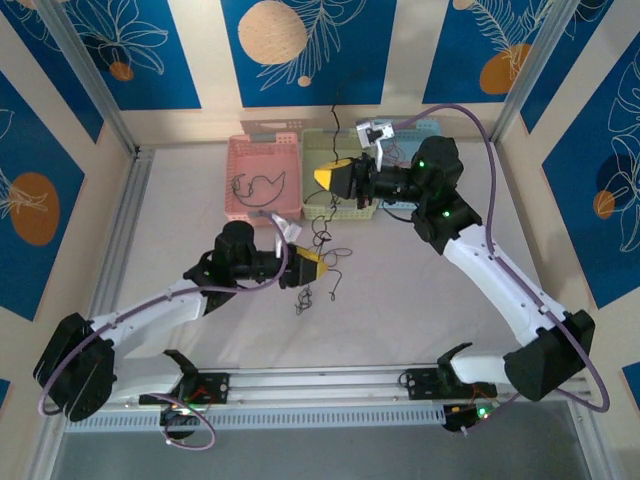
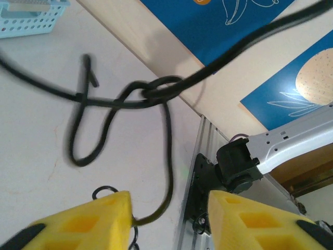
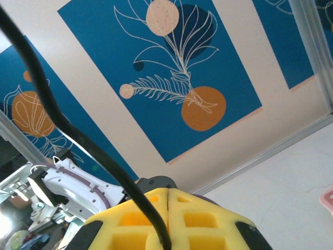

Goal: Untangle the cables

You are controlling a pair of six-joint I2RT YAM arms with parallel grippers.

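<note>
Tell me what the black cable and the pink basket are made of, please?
The black cable looks like wire in a matte rubbery or soft plastic sheath, since it bends into loose loops and a knot without kinking. What is inside cannot be seen. The pink basket looks like hard moulded plastic: one even colour, with stiff walls made of a grid of little holes.

Top view: thin black cables [image 1: 320,238] form a tangled clump at frame centre, with loose ends trailing to the lower left. A separate strand [image 1: 255,188] lies curled upper left of centre. Left wrist view: a loose knot [image 2: 151,92] sits mid-frame.
</note>
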